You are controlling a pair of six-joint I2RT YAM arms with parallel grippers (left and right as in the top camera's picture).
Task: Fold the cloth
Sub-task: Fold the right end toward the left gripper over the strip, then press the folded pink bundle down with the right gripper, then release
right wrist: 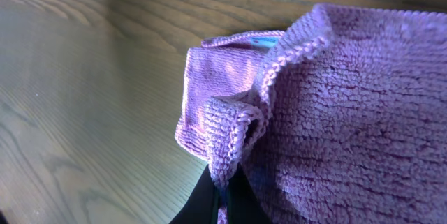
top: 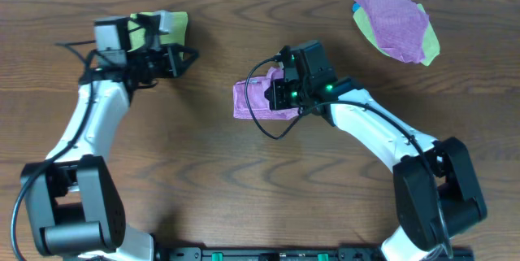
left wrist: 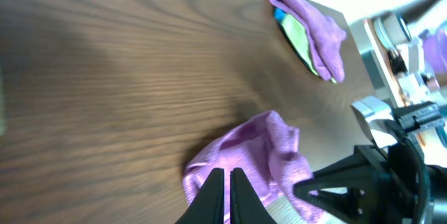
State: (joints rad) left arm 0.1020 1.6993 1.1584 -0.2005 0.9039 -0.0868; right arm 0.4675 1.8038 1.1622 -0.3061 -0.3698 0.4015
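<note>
– Purple cloth (top: 253,100): where does it lie?

– About the middle of the worktop, well apart from the pile (top: 396,21) of spare cloths at the far right corner.

– How far along is the fold?

– Begun, I'd judge, but not finished. The wrist view shows one layer lying over another, with a hem curled up and a strip of the lower layer poking out past it. The edges don't line up, and the whole thing looks bunched rather than flat. What's left is squaring the layers and pressing them down.

– Which way does it run?

– The long axis lies roughly left to right, parallel to the near edge. The raised, rumpled end points toward the right edge, and the flatter end toward the left.

– And the tools?

– The right gripper (right wrist: 222,199) is pinching a hemmed corner at that right end. The left gripper (left wrist: 225,190) has its fingers pressed together with nothing visible between them. It hangs toward the far left corner, beside a green cloth (top: 172,25), clear of the purple one.
</note>
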